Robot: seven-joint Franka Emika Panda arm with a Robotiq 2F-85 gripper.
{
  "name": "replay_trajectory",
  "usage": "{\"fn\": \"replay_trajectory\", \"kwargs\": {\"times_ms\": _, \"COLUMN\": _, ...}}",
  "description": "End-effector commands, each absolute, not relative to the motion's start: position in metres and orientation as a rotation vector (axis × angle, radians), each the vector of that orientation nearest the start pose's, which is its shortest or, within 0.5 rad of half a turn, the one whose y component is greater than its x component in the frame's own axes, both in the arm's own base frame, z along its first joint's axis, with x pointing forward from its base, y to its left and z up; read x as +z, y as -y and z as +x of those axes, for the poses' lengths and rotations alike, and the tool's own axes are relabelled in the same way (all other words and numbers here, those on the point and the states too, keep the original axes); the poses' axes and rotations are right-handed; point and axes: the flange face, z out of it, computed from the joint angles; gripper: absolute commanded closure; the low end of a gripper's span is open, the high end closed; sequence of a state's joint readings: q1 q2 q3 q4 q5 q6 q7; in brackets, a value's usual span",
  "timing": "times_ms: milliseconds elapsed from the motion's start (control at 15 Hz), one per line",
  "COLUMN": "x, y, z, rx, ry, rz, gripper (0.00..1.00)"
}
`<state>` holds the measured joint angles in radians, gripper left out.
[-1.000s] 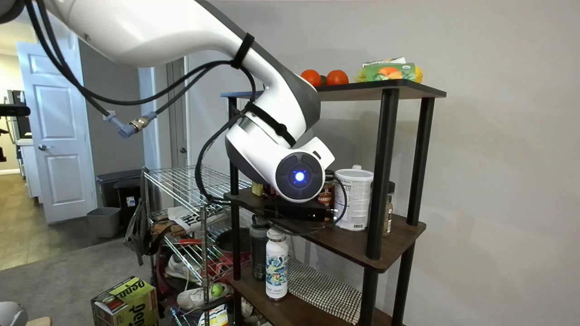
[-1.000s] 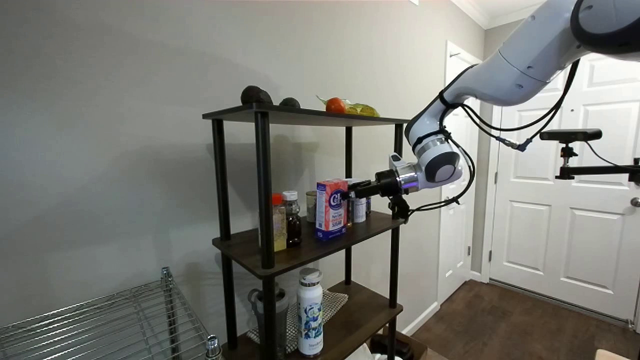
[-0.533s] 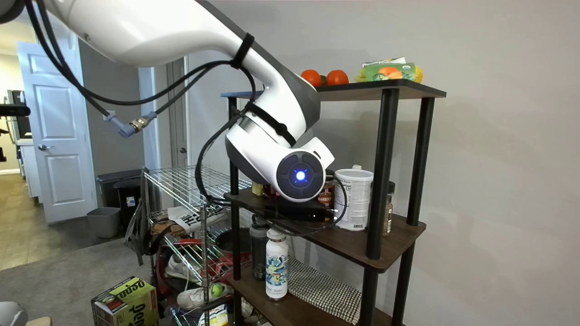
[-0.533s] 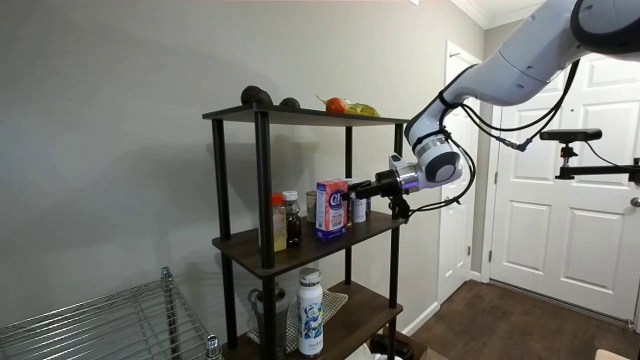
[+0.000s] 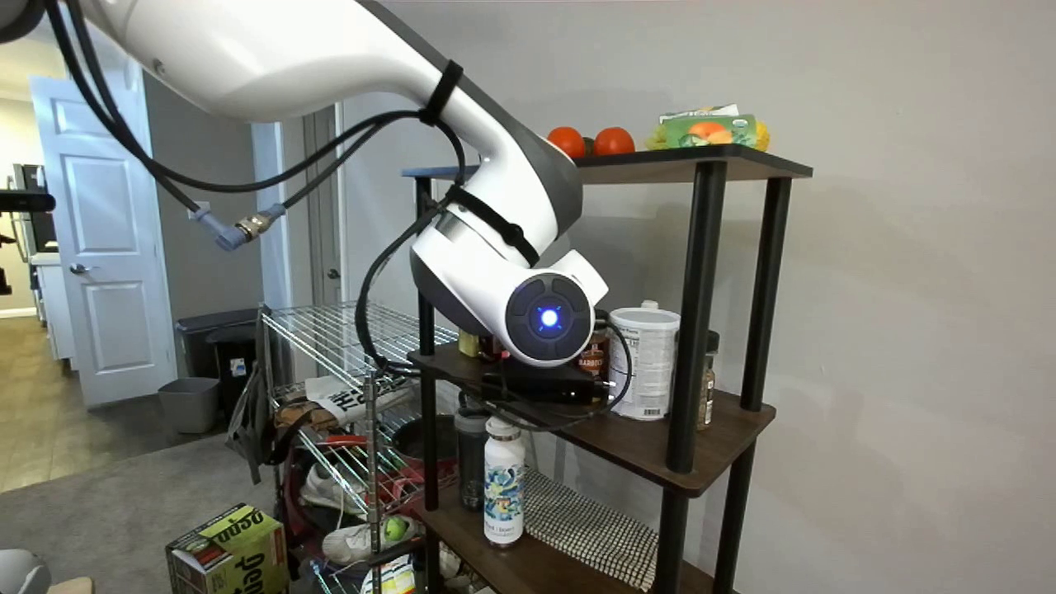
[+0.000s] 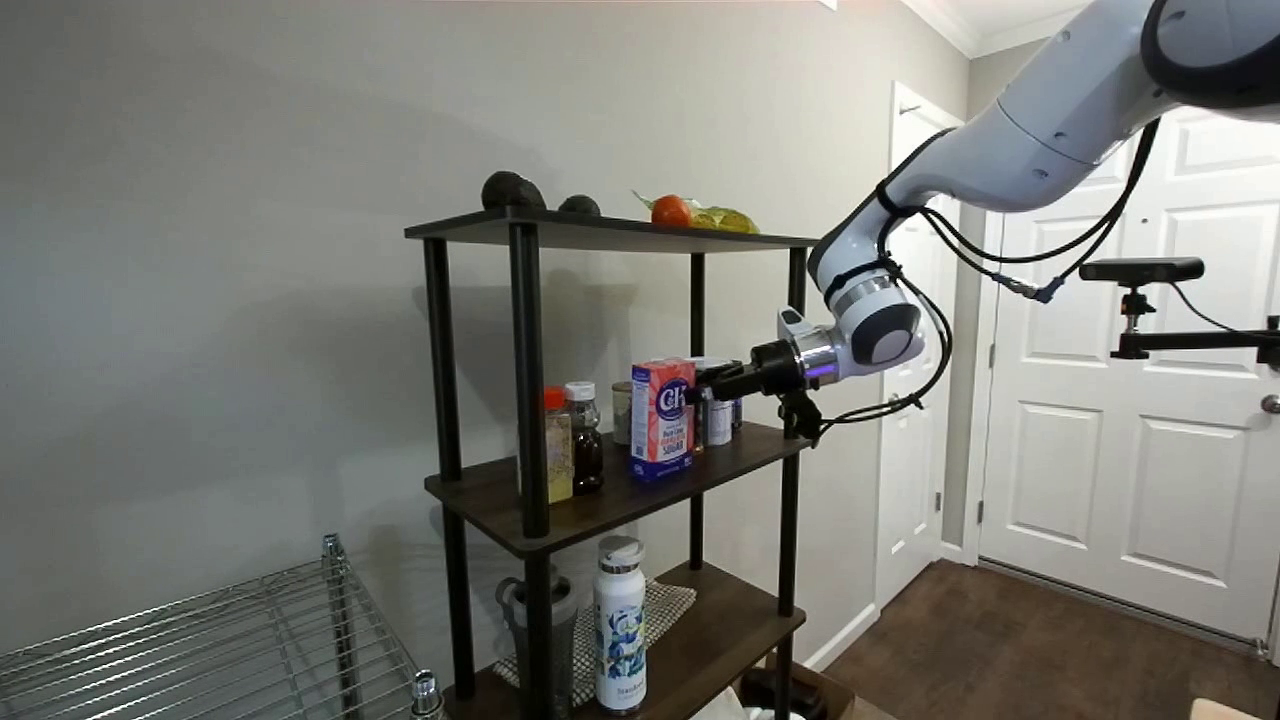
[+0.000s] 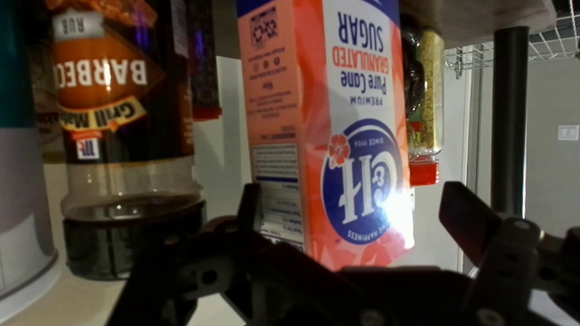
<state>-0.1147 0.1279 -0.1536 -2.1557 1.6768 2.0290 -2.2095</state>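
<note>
Tool [image 7: 351, 192] slightly shifted, blue light [image 5: 549, 318] slightly higher

"C&H," "Since 1906" and "Happiness" mark the blue emblem on a sugar carton [image 7: 321, 131], its front reading "Premium Pure Cane Granulated Sugar," upside down in the wrist view. A seasoning jar [image 7: 122, 127] carries "Grill Ma…," "Barbec…" and "Rub," the first two broken off by its curve; "Barbec…" also shows in an exterior view. There, fine print on a white tub [image 5: 646, 363] is too small to read.
</note>
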Motion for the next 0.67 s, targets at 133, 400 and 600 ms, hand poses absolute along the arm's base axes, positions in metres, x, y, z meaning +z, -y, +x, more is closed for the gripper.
{"fn": "replay_trajectory", "kwargs": {"times_ms": 133, "x": 0.3716, "y": 0.0891, "z": 0.5583, "rx": -1.473, "ry": 0.888, "rz": -1.924, "gripper": 0.0}}
{"fn": "replay_trajectory", "kwargs": {"times_ms": 400, "x": 0.3706, "y": 0.0829, "z": 0.5615, "rx": -1.487, "ry": 0.902, "rz": -1.91, "gripper": 0.0}}
{"fn": "replay_trajectory", "kwargs": {"times_ms": 600, "x": 0.3706, "y": 0.0813, "z": 0.5626, "rx": -1.488, "ry": 0.907, "rz": -1.904, "gripper": 0.0}}
